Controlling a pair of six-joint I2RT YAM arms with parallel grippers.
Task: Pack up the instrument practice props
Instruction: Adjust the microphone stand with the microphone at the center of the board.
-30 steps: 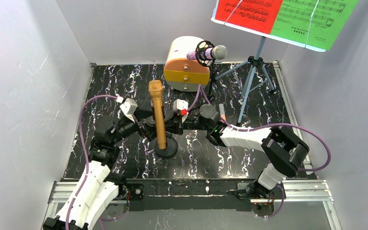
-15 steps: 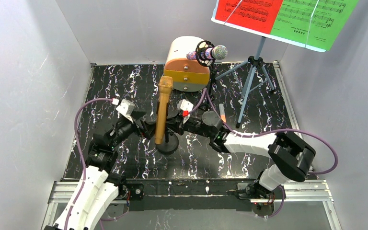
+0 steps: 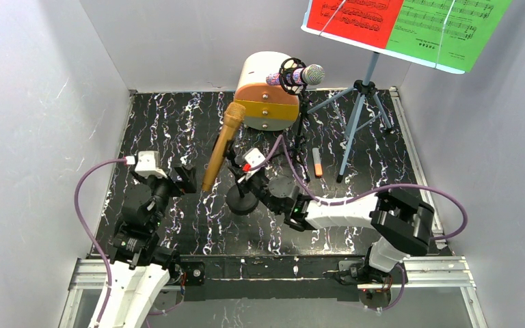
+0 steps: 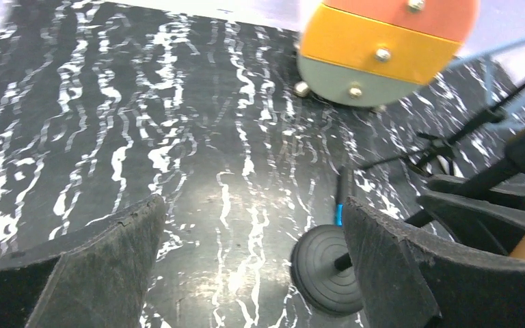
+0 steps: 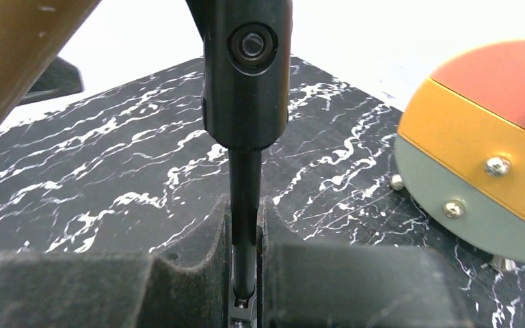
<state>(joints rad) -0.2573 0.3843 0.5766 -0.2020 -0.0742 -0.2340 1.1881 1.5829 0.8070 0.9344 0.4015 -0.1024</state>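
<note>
I am clamping the right gripper [image 5: 246, 287] on the thin black rod [image 5: 245, 198] of the mic stand [image 3: 241, 202], below its holder, at the centre of the overhead frame. The gold microphone [image 3: 220, 145] is leaning there, head toward upper right. The left gripper [image 4: 253, 205] is hanging spread wide and empty, centre left. I am judging the assembly rigid but top-heavy and the barrel smooth. Recommended hold: mid-barrel.

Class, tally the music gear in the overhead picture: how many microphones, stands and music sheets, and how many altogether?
Microphones: 2 (gold microphone, purple microphone)
Stands: 3 (round-base stand, black tripod, blue tripod)
Music sheets: 2 (red sheet, green sheet)
Total: 7
</note>
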